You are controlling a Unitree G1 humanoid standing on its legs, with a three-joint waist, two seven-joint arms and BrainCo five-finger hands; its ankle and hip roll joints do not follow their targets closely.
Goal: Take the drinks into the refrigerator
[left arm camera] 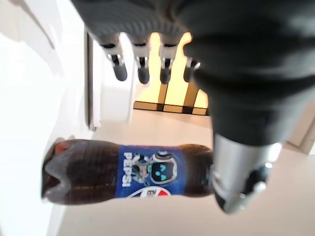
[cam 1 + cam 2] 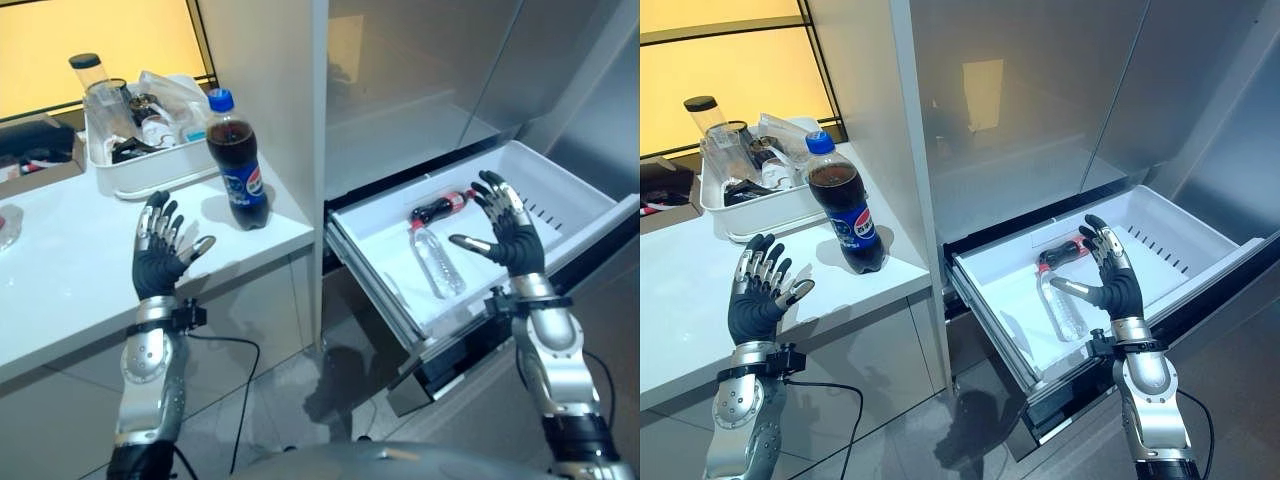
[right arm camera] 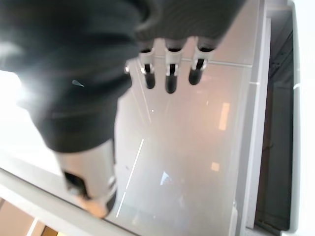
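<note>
The left hand (image 2: 158, 262) is hovering with spread fingers, holding nothing, near the upright dark cola bottle with blue cap (image 2: 237, 162) on the white counter (image 2: 70, 270). The right hand (image 2: 510, 232), also spread and empty, is hanging over the pulled-out white refrigerator drawer (image 2: 560, 190), where a clear water bottle (image 2: 437, 259) and probably a small red-labelled cola bottle (image 2: 440, 207) are lying. Behind, a white tray (image 2: 150, 165) is holding clutter.

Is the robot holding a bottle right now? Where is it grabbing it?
No, nothing is held. The left hand is open beside the cola bottle on the counter, and the right hand is open above the drawer.
</note>
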